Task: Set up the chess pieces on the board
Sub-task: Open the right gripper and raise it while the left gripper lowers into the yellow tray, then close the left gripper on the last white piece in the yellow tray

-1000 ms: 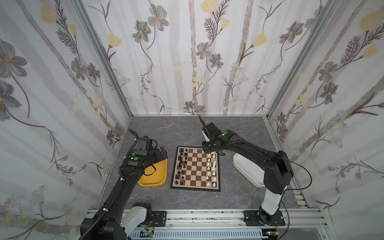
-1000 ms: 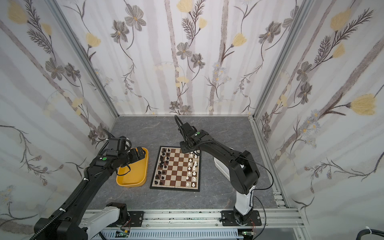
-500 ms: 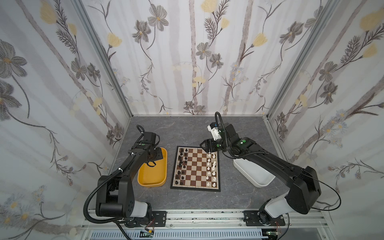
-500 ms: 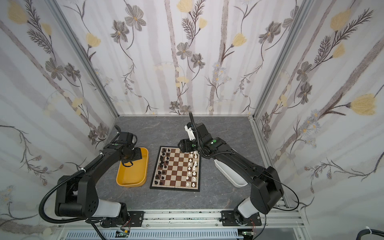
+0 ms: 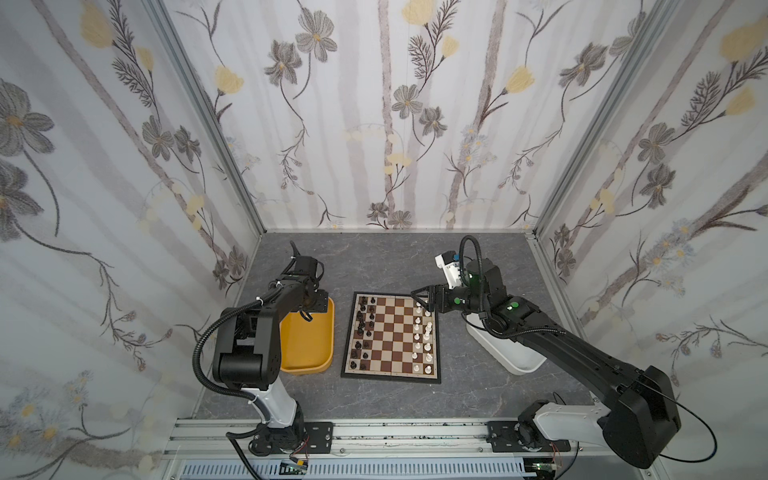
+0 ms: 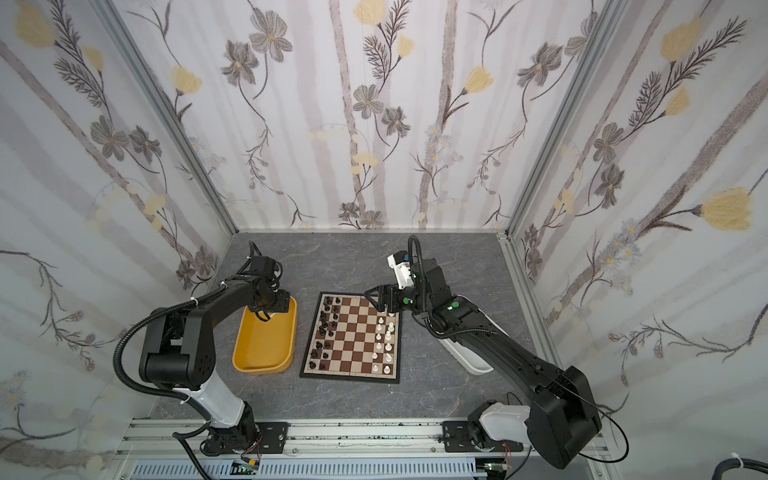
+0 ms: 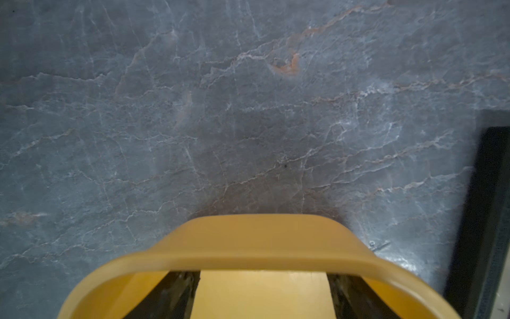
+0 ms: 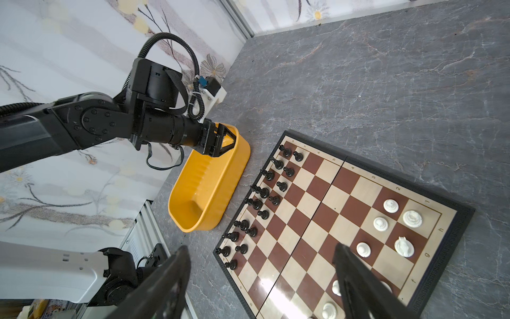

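Note:
The board [image 5: 390, 336] [image 6: 353, 338] lies flat mid-table. Black chess pieces [image 5: 361, 328] [image 8: 265, 192] fill its two left columns and white chess pieces [image 5: 424, 332] [image 8: 390, 205] stand along its right columns. My right gripper [image 5: 422, 299] [image 8: 261, 248] hovers over the board's far right corner, open, with nothing between its fingers [image 8: 176, 276]. My left gripper [image 5: 318, 303] [image 8: 223, 140] dips into the far end of the yellow tub [image 5: 307, 340]. In the left wrist view that gripper [image 7: 263, 290] is open, with only bare tub floor between its fingers [image 7: 176, 292].
A white tub [image 5: 511, 353] [image 6: 469, 357] sits right of the board, partly under my right arm. The yellow tub [image 6: 266, 345] [image 8: 209, 187] lies close to the board's left edge; no pieces show in it. Floral walls close three sides, and a rail [image 5: 374, 436] runs along the front.
My right gripper stays near the board's far right corner and its jaws have widened; that arm's elbow has swung out right. The left arm has folded back, gripper still over the yellow tub.

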Controlling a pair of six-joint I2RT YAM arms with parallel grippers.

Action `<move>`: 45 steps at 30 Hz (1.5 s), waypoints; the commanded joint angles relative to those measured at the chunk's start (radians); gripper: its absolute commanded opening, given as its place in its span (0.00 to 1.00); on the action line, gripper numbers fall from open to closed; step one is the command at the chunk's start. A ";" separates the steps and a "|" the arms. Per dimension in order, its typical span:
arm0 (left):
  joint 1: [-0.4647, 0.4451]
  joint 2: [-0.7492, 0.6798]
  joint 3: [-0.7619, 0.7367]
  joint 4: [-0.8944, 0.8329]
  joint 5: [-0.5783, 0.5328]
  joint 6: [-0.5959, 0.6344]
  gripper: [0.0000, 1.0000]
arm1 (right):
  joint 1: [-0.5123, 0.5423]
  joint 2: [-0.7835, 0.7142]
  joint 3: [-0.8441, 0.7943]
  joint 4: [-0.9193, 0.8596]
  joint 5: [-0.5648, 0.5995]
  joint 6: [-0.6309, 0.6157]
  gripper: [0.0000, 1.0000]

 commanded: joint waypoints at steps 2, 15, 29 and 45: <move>0.002 0.050 0.036 0.004 -0.017 0.041 0.68 | -0.013 -0.021 -0.009 0.056 -0.024 0.014 0.81; -0.002 0.088 0.023 -0.044 0.070 -0.039 0.58 | -0.033 -0.017 -0.015 0.078 -0.048 0.037 0.80; -0.002 0.128 0.053 -0.053 0.065 -0.129 0.41 | -0.042 -0.013 -0.034 0.095 -0.071 0.053 0.77; -0.005 0.091 0.020 -0.072 0.060 -0.112 0.51 | -0.047 -0.019 -0.050 0.115 -0.079 0.069 0.76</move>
